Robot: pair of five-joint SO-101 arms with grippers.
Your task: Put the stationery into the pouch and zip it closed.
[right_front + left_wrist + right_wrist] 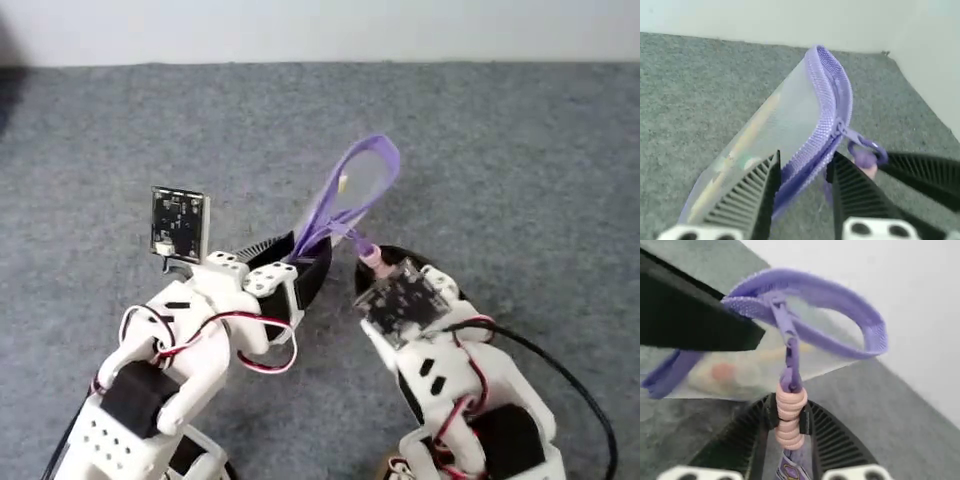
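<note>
Hanging above the bench point(520, 150), the purple-trimmed pouch point(357, 180) was straddled at its zipper edge by the part-open left gripper point(805, 161); the right gripper point(789, 409) pinched the slider's pink coil point(789, 437) — a skewed tug could slip it free.

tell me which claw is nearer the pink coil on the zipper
Right. The right claw is shut on the pink coil itself; the left claw is part open around the purple zip edge of the pouch, close beside the coil.

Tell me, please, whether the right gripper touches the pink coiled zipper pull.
Touching: the right wrist view shows the right gripper clamping the pink coiled zipper pull.
</note>
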